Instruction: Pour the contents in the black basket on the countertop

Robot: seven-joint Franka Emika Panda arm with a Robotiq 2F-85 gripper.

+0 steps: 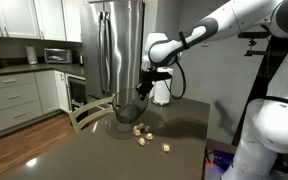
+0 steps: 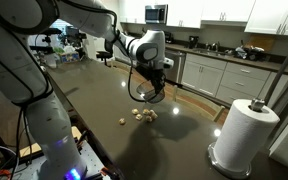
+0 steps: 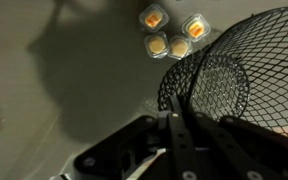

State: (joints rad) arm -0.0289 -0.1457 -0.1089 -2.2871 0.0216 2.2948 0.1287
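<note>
Above countertop (image 1: 79, 150), gripper (image 1: 145, 87) pinches tilted black basket (image 1: 127, 105), w/ contents (image 1: 139, 129) lying loose just below.

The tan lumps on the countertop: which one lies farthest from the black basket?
The lone lump, apart from the cluster, which lies near the black basket.

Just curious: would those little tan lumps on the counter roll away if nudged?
Probably only a little: the lumps look rounded yet lie close together, at rest on the flat countertop. Likely light, each being much smaller than the basket.
</note>
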